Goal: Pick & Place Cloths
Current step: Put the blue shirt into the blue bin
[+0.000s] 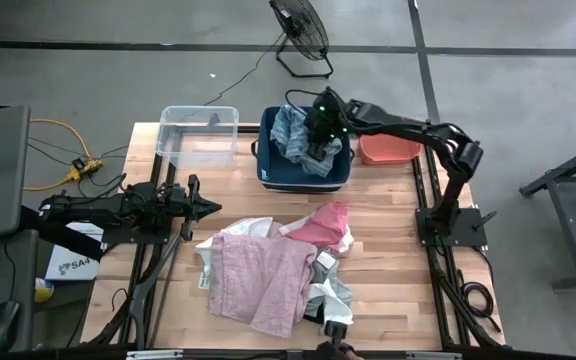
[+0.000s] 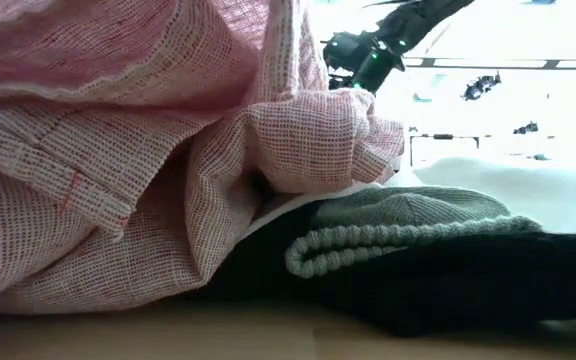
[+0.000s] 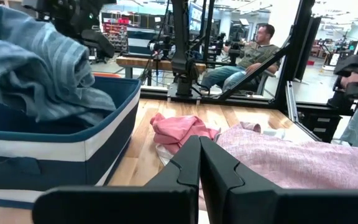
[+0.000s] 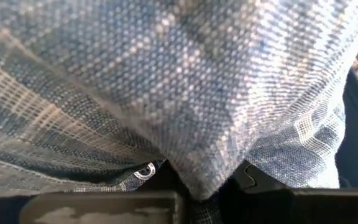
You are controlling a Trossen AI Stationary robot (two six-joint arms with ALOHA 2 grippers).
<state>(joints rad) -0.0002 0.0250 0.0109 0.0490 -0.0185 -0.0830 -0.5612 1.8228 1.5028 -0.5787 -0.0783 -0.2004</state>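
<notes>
Now the right gripper (image 1: 313, 150) is pinching a blue cloth (image 1: 294, 132) over the navy bin (image 1: 268, 178); the left gripper (image 1: 211, 208) is waiting, fingers closed, beside the pink cloths (image 1: 263, 275) piled mid-table.

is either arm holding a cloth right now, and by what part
The right hand is shut on the blue cloth over the navy bin, pinching a bunched fold. The left hand is shut and holds nothing.
</notes>
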